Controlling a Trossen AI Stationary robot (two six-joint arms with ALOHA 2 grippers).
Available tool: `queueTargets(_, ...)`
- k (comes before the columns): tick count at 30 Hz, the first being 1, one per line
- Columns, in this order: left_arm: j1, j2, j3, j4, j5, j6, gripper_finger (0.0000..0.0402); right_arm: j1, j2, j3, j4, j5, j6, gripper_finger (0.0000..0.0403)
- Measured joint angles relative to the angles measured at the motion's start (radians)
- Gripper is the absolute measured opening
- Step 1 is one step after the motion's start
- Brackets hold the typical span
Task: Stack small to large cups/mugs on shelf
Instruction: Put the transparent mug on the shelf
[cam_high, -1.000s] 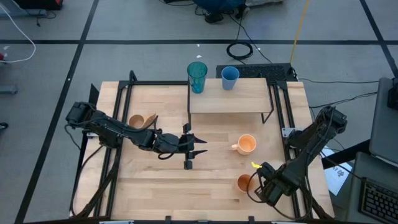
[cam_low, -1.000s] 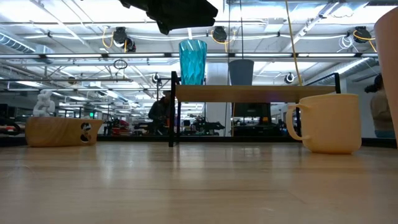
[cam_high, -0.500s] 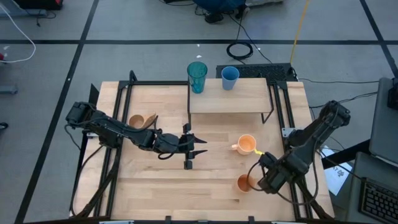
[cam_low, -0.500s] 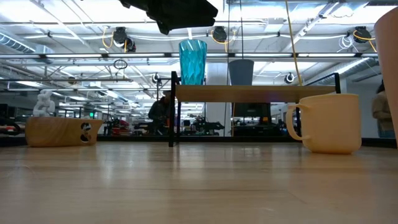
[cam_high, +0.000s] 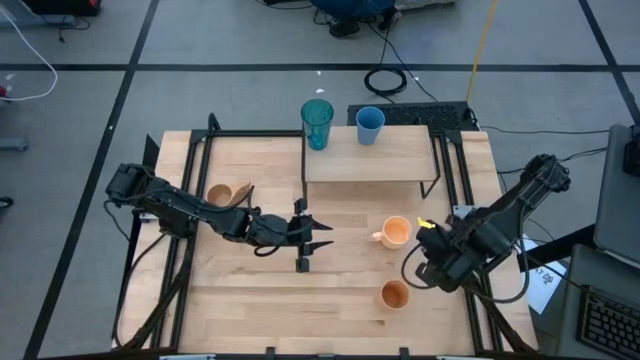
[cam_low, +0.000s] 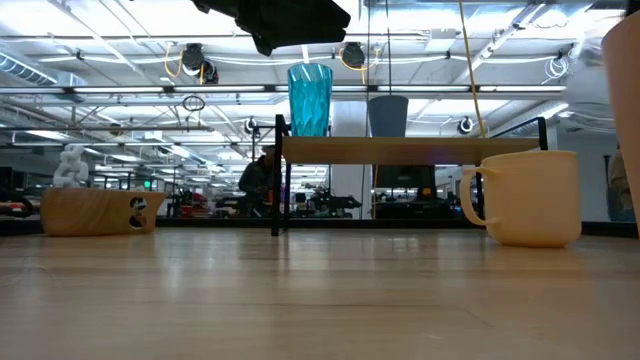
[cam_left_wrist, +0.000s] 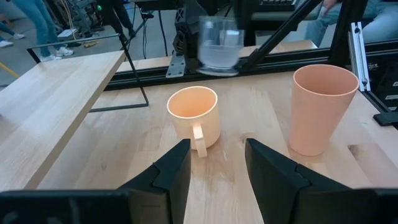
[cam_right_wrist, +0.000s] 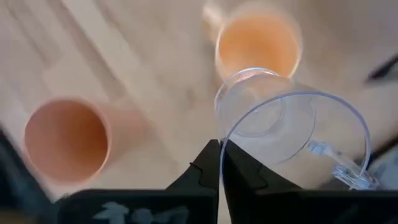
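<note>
The teal tumbler (cam_high: 317, 122) and the blue cup (cam_high: 369, 124) stand on the light-wood shelf (cam_high: 400, 160) at the table's far side. The orange handled mug (cam_high: 396, 232) and the orange cup (cam_high: 394, 294) stand on the table's right half. The brown wooden mug (cam_high: 228, 194) stands at the left. My right gripper (cam_high: 428, 258) is shut on the clear handled cup (cam_right_wrist: 292, 127), just right of the orange mug. My left gripper (cam_high: 318, 236) is open and empty at mid-table, pointing at the orange mug (cam_left_wrist: 194, 115). My right gripper pinches the clear cup's rim (cam_right_wrist: 225, 142) between its two fingers, on the side opposite the handle (cam_right_wrist: 345, 174). The fingers come from above, pointing down. The cup hangs upright, mouth up, clear of the table, beside the orange mug (cam_right_wrist: 258, 40).
Black metal rails (cam_high: 455, 180) run along the table's left and right sides. Bare wood lies between the shelf and the orange mug and along the near edge.
My right gripper has gone from beside the orange cup toward the table's far edge, carrying the clear cup, and now stands beside the orange mug. The orange cup stays where it was.
</note>
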Motion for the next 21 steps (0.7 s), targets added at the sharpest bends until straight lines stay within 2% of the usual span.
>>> queueTargets(5,0.0,0.0,0.0,0.0,0.0,0.0,0.0154,0.0,-0.015,0.0,0.037,0.211,-0.108,0.0)
queueTargets(9,0.0,0.0,0.0,0.0,0.0,0.0,0.0154,0.0,-0.021,0.0,0.084,0.319,-0.217,0.0)
queueTargets(17,0.0,0.0,0.0,0.021,0.0,0.01,0.0154,0.0,-0.02,-0.009,0.27,0.521,-0.58,0.0)
queueTargets(21,0.0,0.0,0.0,0.023,0.0,0.01,0.0154,0.0,-0.02,-0.079,0.433,0.625,-0.773,0.0)
